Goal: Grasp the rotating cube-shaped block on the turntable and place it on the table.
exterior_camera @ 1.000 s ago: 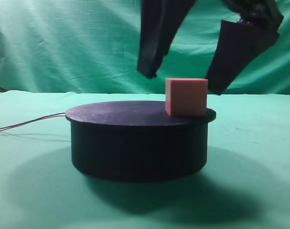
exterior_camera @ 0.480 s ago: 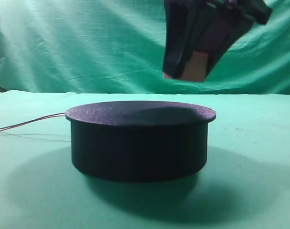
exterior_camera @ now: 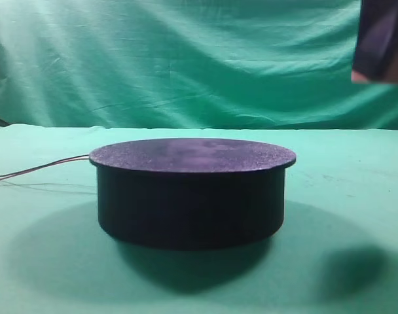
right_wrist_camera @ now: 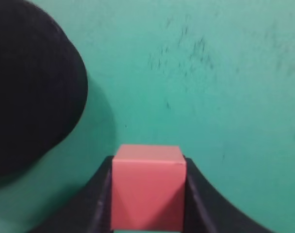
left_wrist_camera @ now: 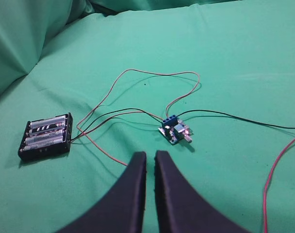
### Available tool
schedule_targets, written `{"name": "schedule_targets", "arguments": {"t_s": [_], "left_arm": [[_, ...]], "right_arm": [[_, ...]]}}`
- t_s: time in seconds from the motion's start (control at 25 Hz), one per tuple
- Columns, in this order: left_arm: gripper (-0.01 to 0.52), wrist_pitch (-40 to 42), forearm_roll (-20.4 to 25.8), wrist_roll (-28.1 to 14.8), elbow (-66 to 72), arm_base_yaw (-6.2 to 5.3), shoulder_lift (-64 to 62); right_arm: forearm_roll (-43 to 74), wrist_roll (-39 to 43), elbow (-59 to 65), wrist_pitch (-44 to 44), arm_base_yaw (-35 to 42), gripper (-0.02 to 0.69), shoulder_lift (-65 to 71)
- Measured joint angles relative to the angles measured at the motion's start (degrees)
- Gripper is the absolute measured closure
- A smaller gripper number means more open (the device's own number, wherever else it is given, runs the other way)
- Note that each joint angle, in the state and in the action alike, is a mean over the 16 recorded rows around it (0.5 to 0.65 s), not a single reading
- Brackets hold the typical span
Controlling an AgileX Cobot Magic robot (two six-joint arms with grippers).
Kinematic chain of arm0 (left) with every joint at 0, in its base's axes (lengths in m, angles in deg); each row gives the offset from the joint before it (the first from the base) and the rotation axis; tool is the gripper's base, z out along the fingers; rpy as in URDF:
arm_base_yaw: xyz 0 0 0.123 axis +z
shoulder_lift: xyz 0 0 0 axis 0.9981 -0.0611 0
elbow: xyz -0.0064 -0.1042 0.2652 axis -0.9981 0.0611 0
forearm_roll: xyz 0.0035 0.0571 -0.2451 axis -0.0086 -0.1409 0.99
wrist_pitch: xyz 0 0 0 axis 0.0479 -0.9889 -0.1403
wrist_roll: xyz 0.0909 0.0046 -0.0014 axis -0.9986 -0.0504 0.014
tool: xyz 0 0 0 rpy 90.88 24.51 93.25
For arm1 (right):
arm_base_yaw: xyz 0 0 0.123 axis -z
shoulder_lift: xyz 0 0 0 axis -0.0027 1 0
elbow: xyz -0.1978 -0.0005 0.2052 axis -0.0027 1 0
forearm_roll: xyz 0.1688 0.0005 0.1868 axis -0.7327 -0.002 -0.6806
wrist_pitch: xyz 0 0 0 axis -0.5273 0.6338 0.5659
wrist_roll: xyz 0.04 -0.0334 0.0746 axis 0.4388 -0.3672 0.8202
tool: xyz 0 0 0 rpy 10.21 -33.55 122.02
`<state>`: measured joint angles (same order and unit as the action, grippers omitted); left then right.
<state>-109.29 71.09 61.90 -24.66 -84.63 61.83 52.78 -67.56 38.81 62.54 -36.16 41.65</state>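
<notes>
The pink cube-shaped block sits clamped between the two dark fingers of my right gripper, held in the air over the green table to the right of the turntable. In the exterior view the right gripper hangs at the top right edge, where only a pink sliver of the block shows beneath it. The black turntable has a bare top. My left gripper is shut with nothing in it, above the table away from the turntable.
Thin wires run left from the turntable's side. Under the left gripper lie a black battery holder, a small circuit board and looping red and black wires. A green backdrop hangs behind.
My right gripper closed on the block, lifted it off the turntable and carried it up and to the right. The turntable top is now bare.
</notes>
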Motion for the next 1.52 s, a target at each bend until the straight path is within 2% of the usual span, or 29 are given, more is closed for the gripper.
{"name": "schedule_targets", "arguments": {"t_s": [0.2,0.32,0.44,0.72,0.88,1.16,1.52], "left_arm": [[0.514,0.0,0.0,0.0,0.0,0.0,0.0],[0.514,0.0,0.0,0.0,0.0,0.0,0.0],[0.514,0.0,0.0,0.0,0.0,0.0,0.0],[0.514,0.0,0.0,0.0,0.0,0.0,0.0],[0.514,0.0,0.0,0.0,0.0,0.0,0.0],[0.514,0.0,0.0,0.0,0.0,0.0,0.0],[0.514,0.0,0.0,0.0,0.0,0.0,0.0]], "right_arm": [[-0.16,1.11,-0.79,1.73,0.0,0.21,-0.5],[-0.18,2.02,-1.79,4.6,0.0,0.23,-3.2],[-0.19,2.96,-2.8,8.16,0.0,0.309,-7.35],[-0.2,4.23,-2.99,15.07,0.0,0.555,-20.11],[-0.18,4.59,-1.42,17.01,0.0,0.642,-27.1],[0.65,2.53,1.31,17.9,0.0,0.665,-35.11],[0.86,-10.25,2.5,15.11,1.98,0.665,-40.47]]}}
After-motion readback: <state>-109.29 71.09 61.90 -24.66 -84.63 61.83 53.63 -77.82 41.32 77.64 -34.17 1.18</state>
